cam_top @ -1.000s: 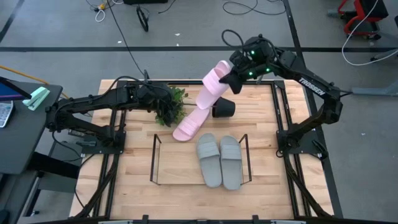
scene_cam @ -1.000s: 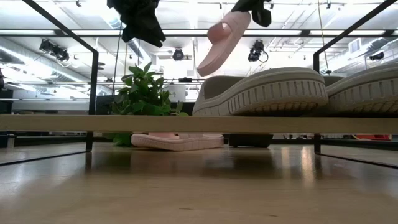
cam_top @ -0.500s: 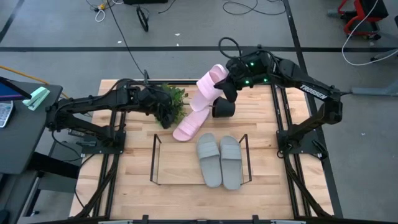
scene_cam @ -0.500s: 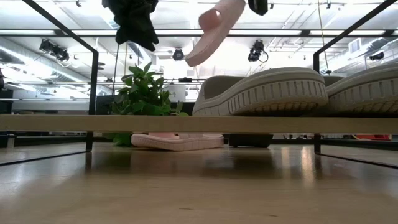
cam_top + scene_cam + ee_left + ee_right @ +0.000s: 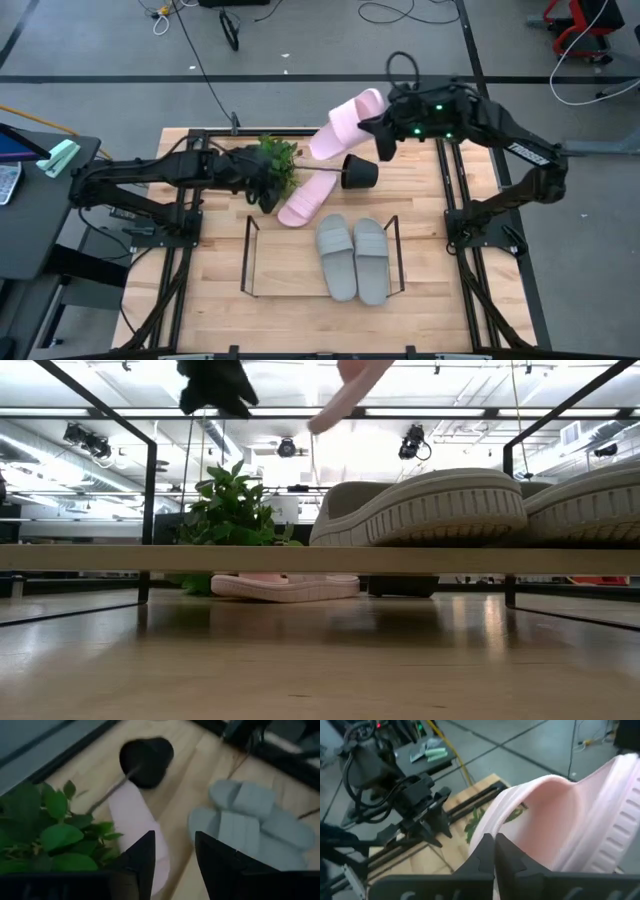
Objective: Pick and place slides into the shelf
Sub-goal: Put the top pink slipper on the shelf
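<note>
Since the earlier frame, my right gripper [image 5: 383, 128] has swung rightward and higher, carrying the pink slide [image 5: 345, 124] further from the shelf [image 5: 248, 258]; my left gripper [image 5: 262, 186] has edged frontward. Right gripper: clenched on the raised pink slide, fingers [image 5: 481, 857] pinching its edge, above the far part of the surface [image 5: 200, 310], close to the tipped black pot [image 5: 359, 172]. Left gripper: fingers [image 5: 141, 860] parted and holding nothing, hovering beside the plant, over the second pink slide [image 5: 305, 203]. Second pink slide: flat on the surface, just behind the shelf, between plant and pot. Two grey-green slides [image 5: 352, 256]: side by side, touching, inside the right half of the shelf. Low view: the lifted pink slide [image 5: 345, 390] hangs at the upper edge.
</note>
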Motion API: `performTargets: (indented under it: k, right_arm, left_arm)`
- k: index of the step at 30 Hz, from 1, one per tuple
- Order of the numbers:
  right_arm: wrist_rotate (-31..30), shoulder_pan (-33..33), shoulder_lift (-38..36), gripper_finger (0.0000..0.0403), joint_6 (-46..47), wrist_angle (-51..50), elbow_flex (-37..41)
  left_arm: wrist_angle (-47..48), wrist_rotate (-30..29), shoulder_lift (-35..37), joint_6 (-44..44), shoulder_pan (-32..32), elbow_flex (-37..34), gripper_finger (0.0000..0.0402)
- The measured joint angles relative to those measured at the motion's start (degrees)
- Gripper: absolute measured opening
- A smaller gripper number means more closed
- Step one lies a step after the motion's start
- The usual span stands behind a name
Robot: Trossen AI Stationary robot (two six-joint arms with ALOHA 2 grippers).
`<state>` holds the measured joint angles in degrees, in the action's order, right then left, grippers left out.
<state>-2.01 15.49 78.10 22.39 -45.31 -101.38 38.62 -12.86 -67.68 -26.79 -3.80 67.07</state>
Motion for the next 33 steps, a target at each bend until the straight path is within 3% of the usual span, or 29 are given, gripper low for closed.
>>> performTargets:
  k: [5, 9, 17, 26, 33]
  right_arm:
    - [-0.97, -0.31, -1.45, 0.0000, 0.15, 0.78, 0.00]
    - [-0.88, -0.33, -2.37, 0.0000, 0.15, 0.76, 0.00]
    - [0.10, -1.32, -5.07, 0.0000, -0.25, 0.14, 0.00]
    - [0.46, -4.46, -8.76, 0.0000, -2.95, 0.14, 0.00]
    - [0.59, -6.40, -10.83, 0.0000, -5.08, 1.24, 0.00]
  left_arm:
    - [-10.87, -0.36, 0.28, -1.54, 0.12, 0.00, 0.0161]
    - [-18.71, 3.53, 0.26, -1.77, -0.60, 0.02, 0.0173]
    - [-21.12, 11.37, 0.22, -6.91, -3.60, 0.02, 0.0210]
    - [-32.26, 11.67, -0.22, -13.12, -3.80, 0.02, 0.0253]
    - [-33.87, 11.69, -0.71, -17.75, -3.79, 0.02, 0.0272]
